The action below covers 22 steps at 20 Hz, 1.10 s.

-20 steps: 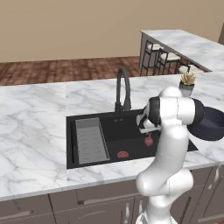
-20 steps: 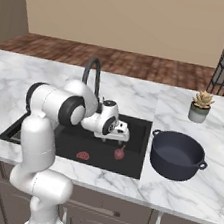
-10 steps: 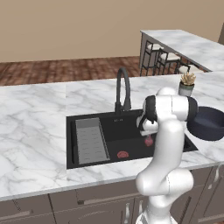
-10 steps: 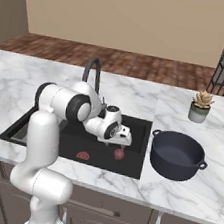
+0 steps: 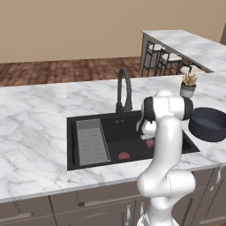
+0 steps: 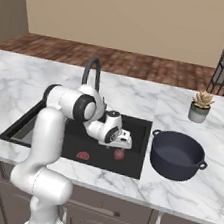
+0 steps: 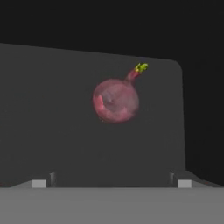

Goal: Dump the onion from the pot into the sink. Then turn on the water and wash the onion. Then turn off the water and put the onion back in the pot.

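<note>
Kitchen counter with the arm reaching down into the sink (image 6: 42,119). The gripper (image 6: 124,145) hangs inside the black basin with its jaws spread wide and nothing between them; the fingertips (image 7: 39,183) stand far apart at the foot of the hand view. The onion (image 6: 119,154) lies on the sink floor just below the gripper, apart from it, its green-tipped point (image 7: 141,68) angled away. The red drain (image 6: 83,155) sits nearby on the same floor. The pot (image 6: 177,155) stands upright on the marble counter (image 6: 193,196) just beside the sink, near a small potted plant (image 6: 201,106). The black faucet (image 5: 124,90) rises behind the basin.
</note>
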Tool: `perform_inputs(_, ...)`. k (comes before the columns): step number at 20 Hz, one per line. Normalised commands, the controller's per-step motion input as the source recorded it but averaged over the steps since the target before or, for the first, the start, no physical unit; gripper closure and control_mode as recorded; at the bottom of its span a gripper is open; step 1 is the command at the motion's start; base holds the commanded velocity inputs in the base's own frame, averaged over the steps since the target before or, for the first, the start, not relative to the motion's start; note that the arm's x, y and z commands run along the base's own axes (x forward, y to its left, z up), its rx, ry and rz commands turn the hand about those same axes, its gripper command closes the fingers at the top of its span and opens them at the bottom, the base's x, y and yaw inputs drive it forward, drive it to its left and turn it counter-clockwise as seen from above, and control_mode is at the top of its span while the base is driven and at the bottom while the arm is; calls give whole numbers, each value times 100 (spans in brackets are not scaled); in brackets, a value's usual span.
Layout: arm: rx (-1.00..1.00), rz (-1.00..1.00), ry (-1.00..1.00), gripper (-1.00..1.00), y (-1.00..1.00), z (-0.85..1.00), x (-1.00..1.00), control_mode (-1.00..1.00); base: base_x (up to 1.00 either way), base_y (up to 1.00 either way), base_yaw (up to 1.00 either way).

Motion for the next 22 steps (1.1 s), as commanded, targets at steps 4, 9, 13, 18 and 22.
perform_inputs(4,0,0,0,-100,0,-29,29,-100,0,0,0)
perform_inputs(9,0,0,0,-100,0,-24,29,-100,0,0,0)
perform_inputs(13,0,0,0,-100,0,-25,27,-100,0,0,0)
perform_inputs(18,0,0,0,-100,-1,-22,24,-100,0,0,0)
perform_inputs(22,0,0,0,-100,-5,-24,14,-100,0,0,0)
